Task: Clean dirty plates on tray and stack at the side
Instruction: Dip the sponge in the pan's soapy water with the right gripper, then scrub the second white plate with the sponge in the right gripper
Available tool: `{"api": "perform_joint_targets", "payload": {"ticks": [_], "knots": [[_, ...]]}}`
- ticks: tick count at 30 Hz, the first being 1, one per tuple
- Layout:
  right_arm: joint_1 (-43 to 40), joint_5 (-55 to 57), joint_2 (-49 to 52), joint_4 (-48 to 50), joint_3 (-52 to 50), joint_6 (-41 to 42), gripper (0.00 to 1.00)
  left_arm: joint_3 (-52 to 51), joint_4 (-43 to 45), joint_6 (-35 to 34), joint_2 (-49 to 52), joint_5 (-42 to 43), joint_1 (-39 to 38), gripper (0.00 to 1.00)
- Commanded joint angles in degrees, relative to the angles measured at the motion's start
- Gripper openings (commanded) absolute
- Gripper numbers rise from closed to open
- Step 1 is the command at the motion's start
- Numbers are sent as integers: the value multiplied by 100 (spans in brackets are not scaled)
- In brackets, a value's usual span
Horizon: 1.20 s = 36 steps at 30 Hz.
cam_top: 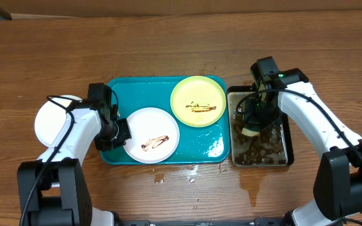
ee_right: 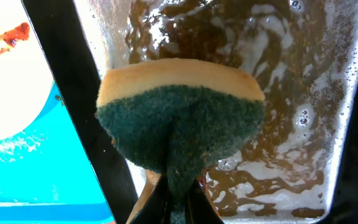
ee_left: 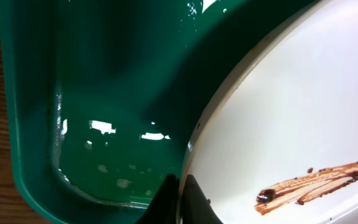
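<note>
The teal tray (cam_top: 121,88) holds a white plate (cam_top: 151,135) with a brown streak at its front left and a yellow-green plate (cam_top: 198,101) with a brown streak at its back right. A clean white plate (cam_top: 50,121) lies on the table left of the tray. My left gripper (cam_top: 119,133) is shut on the rim of the streaked white plate (ee_left: 291,112), with the tray (ee_left: 92,81) beneath it. My right gripper (cam_top: 251,129) is shut on a green and yellow sponge (ee_right: 179,118) over the pan of brown water (ee_right: 291,112).
The black-rimmed pan (cam_top: 288,157) of brown water stands right of the tray. Water drops (cam_top: 193,179) lie on the wooden table in front of the tray and pan.
</note>
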Motion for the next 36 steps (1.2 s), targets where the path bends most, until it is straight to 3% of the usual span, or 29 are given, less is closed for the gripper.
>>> {"api": "perform_joint_targets", "payload": {"ticks": [1,8,12,24,36], "knots": [[90,-299,-85,52,109,-122,4,-68,35,-52,-20,33,-31,4],[636,-2210,-85,387,111,-1211,4,-68,48,96,-20,273,-33,4],[1207,-2874,-85,1019,111,-1158,4,-68,46,96,-20,271,-33,4],[3053,-2363,376,3405,68,133,4,-68,50,96,-20,271,-33,4],[3696,-2380,1106,4688,68,649,4,-72,66,96,-20,334,-48,4]]}}
